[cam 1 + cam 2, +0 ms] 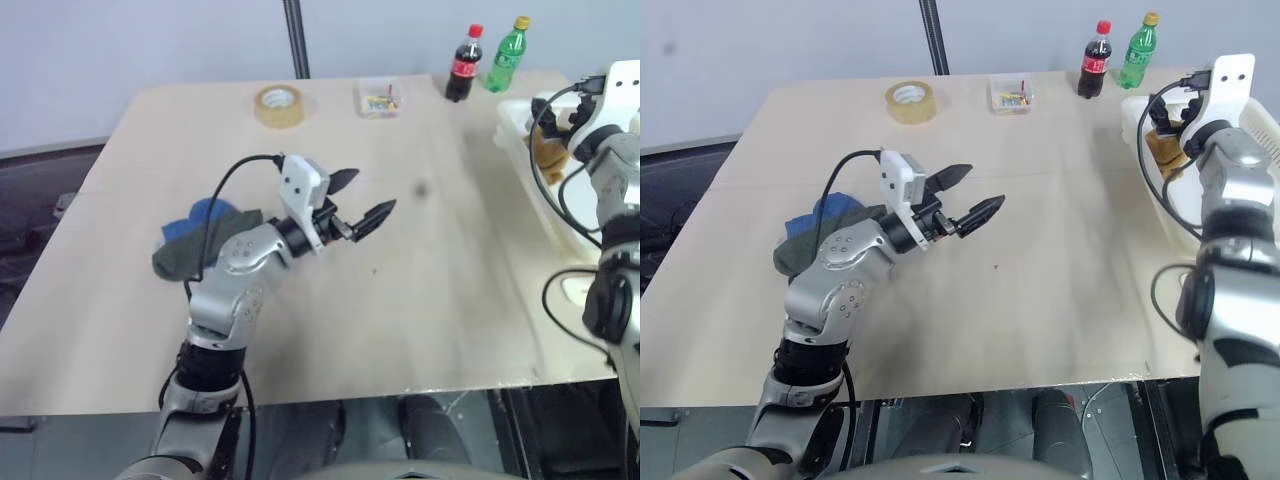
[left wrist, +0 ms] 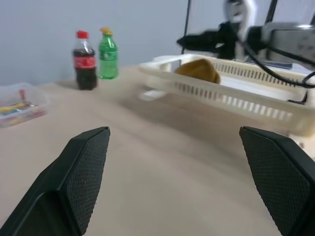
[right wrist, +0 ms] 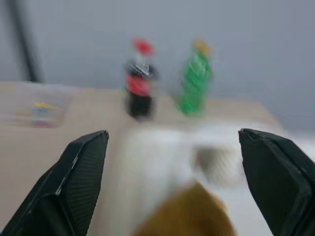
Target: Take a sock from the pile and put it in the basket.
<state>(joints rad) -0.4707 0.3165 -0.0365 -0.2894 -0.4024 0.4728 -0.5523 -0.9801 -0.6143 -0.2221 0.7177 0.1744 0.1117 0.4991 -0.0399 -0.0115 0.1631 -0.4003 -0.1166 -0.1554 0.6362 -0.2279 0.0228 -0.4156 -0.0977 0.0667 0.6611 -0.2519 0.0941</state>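
The pile (image 1: 195, 238) of blue and dark grey-green socks lies on the table's left side, partly hidden behind my left arm. My left gripper (image 1: 365, 197) hovers over the middle of the table, to the right of the pile, open and empty. The cream-white slotted basket (image 2: 236, 93) stands at the table's right edge. A mustard-yellow sock (image 2: 199, 69) lies inside it. My right gripper (image 3: 173, 133) hangs just above that sock, over the basket, with its fingers spread wide and nothing between them.
Along the table's far edge stand a roll of tape (image 1: 279, 105), a small clear plastic box (image 1: 379, 97), a cola bottle (image 1: 464, 65) and a green bottle (image 1: 507, 55). A dark pole (image 1: 295, 40) rises behind the table.
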